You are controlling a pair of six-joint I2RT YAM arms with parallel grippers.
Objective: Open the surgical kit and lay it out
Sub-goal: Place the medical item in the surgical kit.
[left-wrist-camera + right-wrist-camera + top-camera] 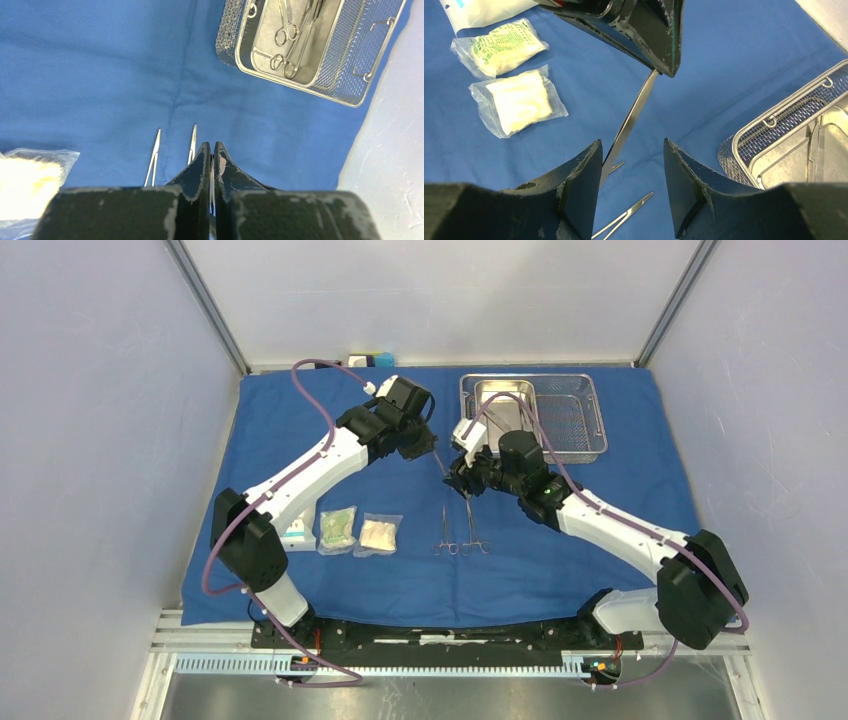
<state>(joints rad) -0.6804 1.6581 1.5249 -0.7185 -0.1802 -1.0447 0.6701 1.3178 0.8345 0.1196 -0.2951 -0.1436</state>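
The blue cloth wrap (pixel 300 430) lies spread flat. The steel mesh tray (pixel 590 410) with its inner pan stands at the back right; the left wrist view shows several scissor-like instruments (pixel 287 37) in the pan. My left gripper (pixel 436 454) is shut on a slim metal instrument (pixel 629 125) that hangs down from its fingertips (pixel 659 40). My right gripper (pixel 631 150) is open just below; the hanging instrument's lower end sits between its fingers, close to the left one (pixel 581 180). Two instruments (pixel 446 530) (pixel 473 530) lie side by side on the cloth. Three clear packets (pixel 338 530) lie at front left.
The packets show in the right wrist view as one green-printed (pixel 501 47), one white (pixel 519 100) and one at the top edge (pixel 479 10). The tray's mesh wall (pixel 774 125) is to the right of my right gripper. White enclosure walls (pixel 110 440) surround the table.
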